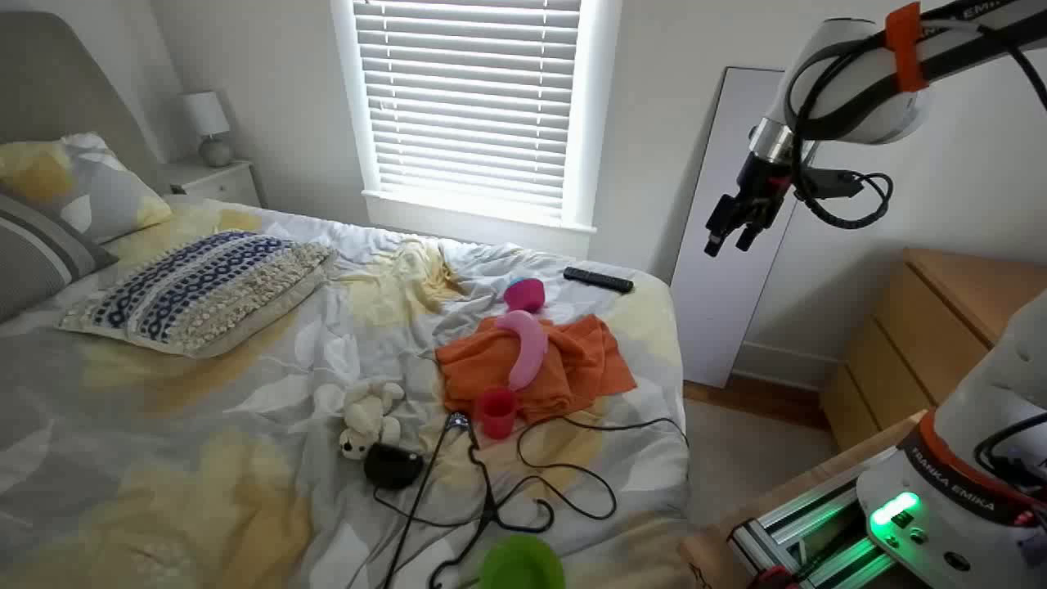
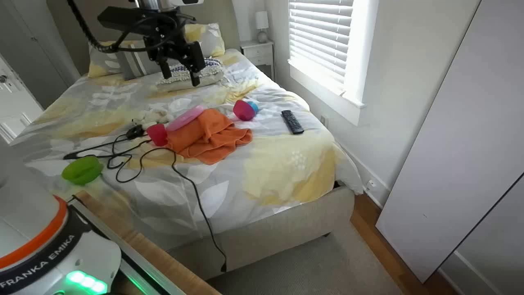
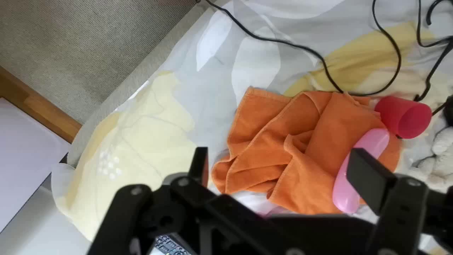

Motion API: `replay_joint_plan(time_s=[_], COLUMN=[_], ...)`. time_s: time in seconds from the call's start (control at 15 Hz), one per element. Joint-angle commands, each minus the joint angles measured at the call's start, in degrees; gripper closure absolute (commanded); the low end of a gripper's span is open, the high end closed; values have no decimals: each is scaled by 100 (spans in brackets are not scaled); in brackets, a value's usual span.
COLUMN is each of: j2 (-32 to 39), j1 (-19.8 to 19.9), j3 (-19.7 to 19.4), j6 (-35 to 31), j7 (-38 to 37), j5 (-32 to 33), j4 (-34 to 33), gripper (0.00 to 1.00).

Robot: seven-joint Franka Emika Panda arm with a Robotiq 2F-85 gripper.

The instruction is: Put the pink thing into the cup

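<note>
The pink banana [image 1: 532,348] lies on the orange towel [image 1: 579,361], near the red cup [image 1: 496,415]. We judge it light, slick, stiff; we should pinch mid-length. Our fingers [image 3: 370,179] stand apart, empty.

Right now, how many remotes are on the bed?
1: the black remote, buttons up on the bed, apart from the orange towel; the claw partly hides it in the wrist view. Another could be hidden under the towel.
</note>
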State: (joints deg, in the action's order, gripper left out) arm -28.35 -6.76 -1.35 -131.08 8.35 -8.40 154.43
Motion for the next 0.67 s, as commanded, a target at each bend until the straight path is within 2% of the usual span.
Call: replay_joint_plan(time_s=[0.0, 0.13, 0.2, 0.47, 0.6], j2=[-2, 108, 380, 1499, 2098], j1=[25, 13, -160, -521, -707], j3=[26, -16, -134, 181, 331], j6=[16, -98, -360, -631, -450], j7=[8, 115, 386, 318, 264], j5=[-14, -25, -291, -582, -921], j4=[-8, -49, -189, -1044, -1593], gripper=[0, 0, 0, 0, 0])
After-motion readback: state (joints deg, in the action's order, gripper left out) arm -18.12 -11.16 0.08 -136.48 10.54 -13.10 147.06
